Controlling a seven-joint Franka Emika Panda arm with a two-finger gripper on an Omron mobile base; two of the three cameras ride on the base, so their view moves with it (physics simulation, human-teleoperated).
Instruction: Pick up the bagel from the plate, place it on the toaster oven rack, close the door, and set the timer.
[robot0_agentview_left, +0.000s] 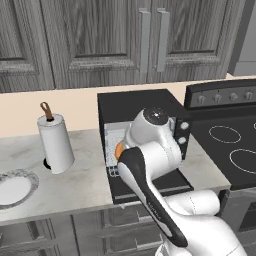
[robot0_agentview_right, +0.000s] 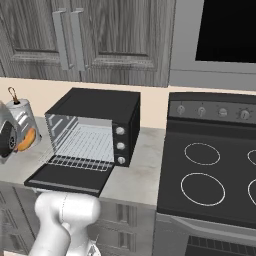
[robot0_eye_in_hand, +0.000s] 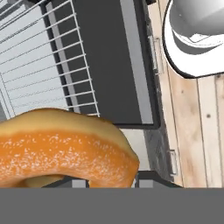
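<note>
Paper towel roll (robot0_agentview_left: 55, 142) stood on the tabletop (robot0_agentview_left: 75, 185) left of the oven, plate (robot0_agentview_left: 14, 187) to its left, bagel (robot0_eye_in_hand: 61, 148) clamped in the end effector above the open door (robot0_agentview_right: 67, 179), rack (robot0_agentview_right: 82, 162) drawn out.

Arm bent forward, claw gripping the bagel

The white arm (robot0_agentview_left: 150, 165) rises from the lower right of the left base view, folds at a dark-jointed elbow and reaches ahead with its wrist turned downward. The claw (robot0_eye_in_hand: 65, 186) is clamped on the bagel (robot0_eye_in_hand: 61, 151), which sits right against the hand camera; the fingertips themselves show on either side of the bread
</note>
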